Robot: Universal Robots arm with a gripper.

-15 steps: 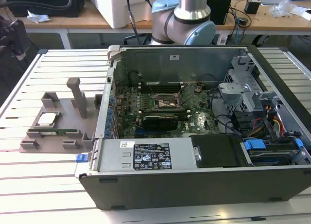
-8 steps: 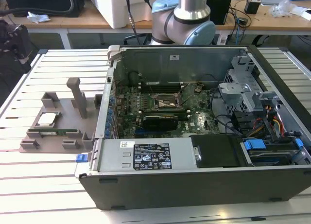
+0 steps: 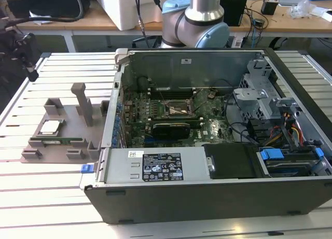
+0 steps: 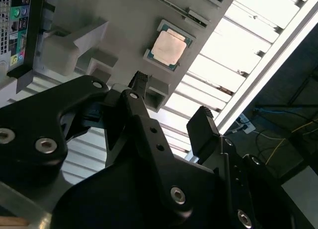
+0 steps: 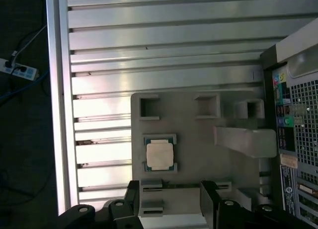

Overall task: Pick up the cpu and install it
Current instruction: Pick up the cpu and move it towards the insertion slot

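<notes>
- Two black fingers (image 4: pixel 202 132) of the gripper (image 4: pixel 171 97) stand spread wide apart, with nothing between them (both wrist views show the open gap).
- The cpu (image 5: pixel 159 155) lies flat, silvery top up, in a square recess of a grey holder (image 5: pixel 194 159). It is well below the fingertips and apart from them.
- The gripper hangs high up without touching the cpu.
- The holder rests on a slatted metal table (image 5: pixel 149 40), just beside an open computer case (image 3: pixel 207 187).
- Inside the case, the motherboard socket (image 3: pixel 178 109) sits well apart from the cpu, on the far side of the case wall.
</notes>
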